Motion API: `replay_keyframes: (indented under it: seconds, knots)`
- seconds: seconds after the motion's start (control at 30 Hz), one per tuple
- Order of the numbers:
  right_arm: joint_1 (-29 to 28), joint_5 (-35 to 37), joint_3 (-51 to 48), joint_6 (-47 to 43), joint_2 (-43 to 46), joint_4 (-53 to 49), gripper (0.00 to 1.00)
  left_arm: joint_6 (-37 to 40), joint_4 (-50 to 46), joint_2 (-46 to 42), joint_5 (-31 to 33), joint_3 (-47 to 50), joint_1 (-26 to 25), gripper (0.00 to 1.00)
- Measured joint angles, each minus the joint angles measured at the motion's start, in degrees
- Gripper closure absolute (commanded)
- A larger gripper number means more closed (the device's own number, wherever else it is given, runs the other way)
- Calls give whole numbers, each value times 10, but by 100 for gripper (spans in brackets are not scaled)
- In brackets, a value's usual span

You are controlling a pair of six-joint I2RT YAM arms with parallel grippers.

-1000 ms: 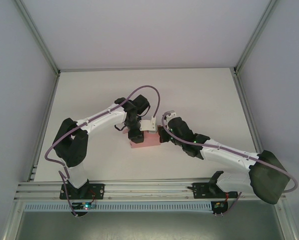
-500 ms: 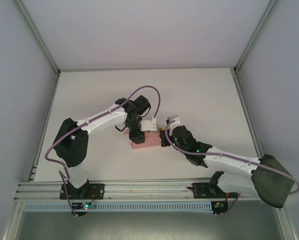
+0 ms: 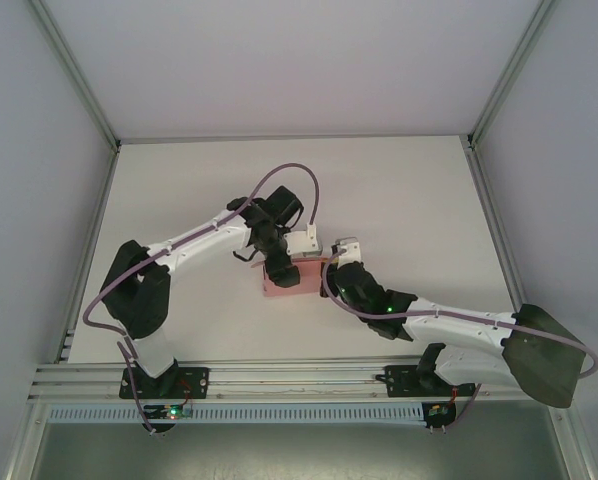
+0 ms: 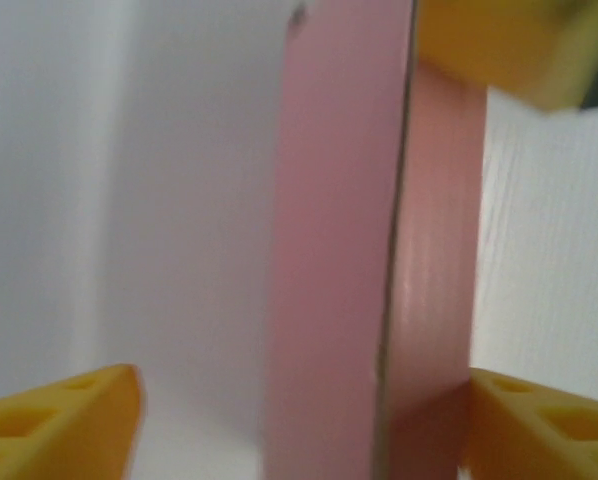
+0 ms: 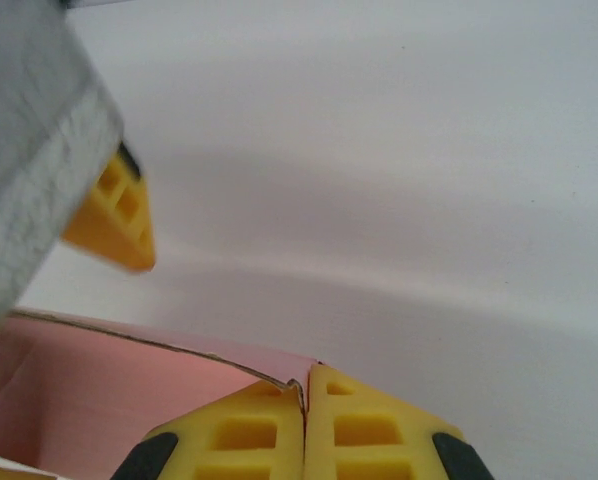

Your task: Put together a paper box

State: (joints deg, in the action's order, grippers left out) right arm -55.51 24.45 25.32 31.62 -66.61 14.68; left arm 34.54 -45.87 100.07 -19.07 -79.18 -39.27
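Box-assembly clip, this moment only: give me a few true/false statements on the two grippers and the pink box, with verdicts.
1. The right gripper is shut on an edge of the paper box. True.
2. The left gripper is clamped shut. False: its jaws stand wide apart, with a pink wall of the box between them.
3. The box lies at the far edge of the table. False: it sits around the middle, where the two grippers meet.
4. The box is pink. True.
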Motion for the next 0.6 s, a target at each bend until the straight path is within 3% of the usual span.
replay_keyframes:
  seconds: [0.2, 0.4, 0.6]
  knots:
    - [-22, 11, 25, -1, 7, -60, 100, -55, 54, -68, 18, 25, -5, 0]
    - [-36, 28, 50, 0, 3, -111, 100, -188, 75, -171, 148, 71, -5, 0]
    - [-48, 51, 76, 0, -26, -127, 100, -315, 56, -237, 221, 155, -5, 16]
